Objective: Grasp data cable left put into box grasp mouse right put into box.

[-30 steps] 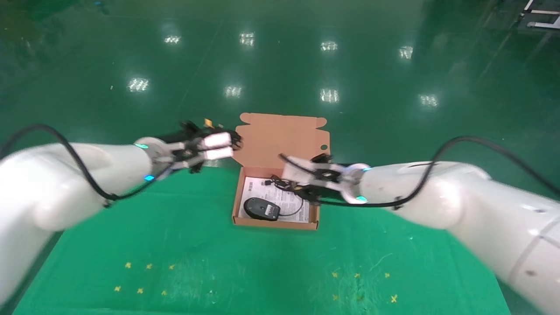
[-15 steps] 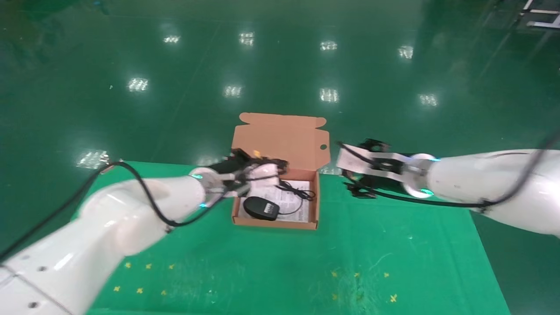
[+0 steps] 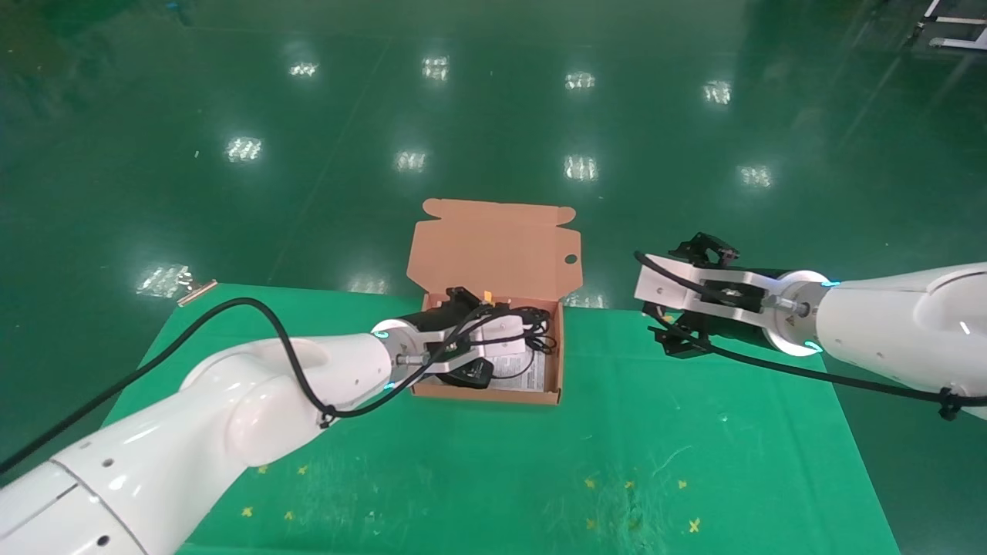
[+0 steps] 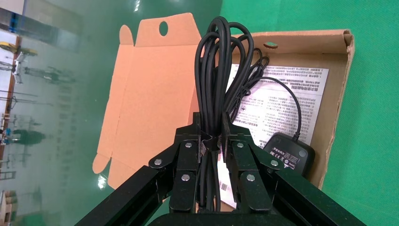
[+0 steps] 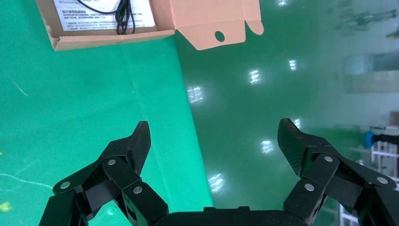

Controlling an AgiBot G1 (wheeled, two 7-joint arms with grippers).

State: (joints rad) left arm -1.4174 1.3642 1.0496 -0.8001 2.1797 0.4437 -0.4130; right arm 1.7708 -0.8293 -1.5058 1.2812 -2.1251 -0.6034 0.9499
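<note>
Bright overhead glare on floor (image 3: 493, 116)

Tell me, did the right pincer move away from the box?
Yes. The right pincer pulled out from over the box and now hangs open beside it, toward the robot's right.

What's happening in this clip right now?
The left gripper is shut on the data cable, holding the looped bundle over the open box. The mouse already lies inside on the printed sheet. The right gripper hangs open, off to the box's right above the green mat.
</note>
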